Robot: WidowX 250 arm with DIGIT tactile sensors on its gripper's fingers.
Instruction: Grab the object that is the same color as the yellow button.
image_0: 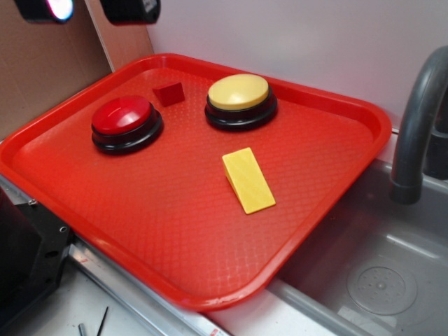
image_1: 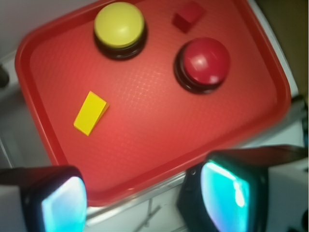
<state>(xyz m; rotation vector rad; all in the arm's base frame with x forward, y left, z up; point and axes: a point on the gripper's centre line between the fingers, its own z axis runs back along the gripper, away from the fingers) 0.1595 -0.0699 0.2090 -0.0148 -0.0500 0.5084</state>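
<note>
My gripper (image_1: 145, 203) is spread wide and empty, hanging over the tray's (image_1: 58, 154) near rim at the bottom of the wrist frame. The yellow wedge (image_1: 90, 113) lies centre-left, alone on its side, well apart. Its sloping face could slip between the fingers (image_1: 227, 193), and I must not drift to the red wedge (image_1: 188, 16) top centre.

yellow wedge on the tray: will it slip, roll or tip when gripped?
The yellow wedge looks rigid and probably light. It lies flat on the tray, so rolling seems unlikely. Its sloping top face may squeeze out of a top-down pinch; gripping the parallel sides looks safer. The gripper is open, well above.
</note>
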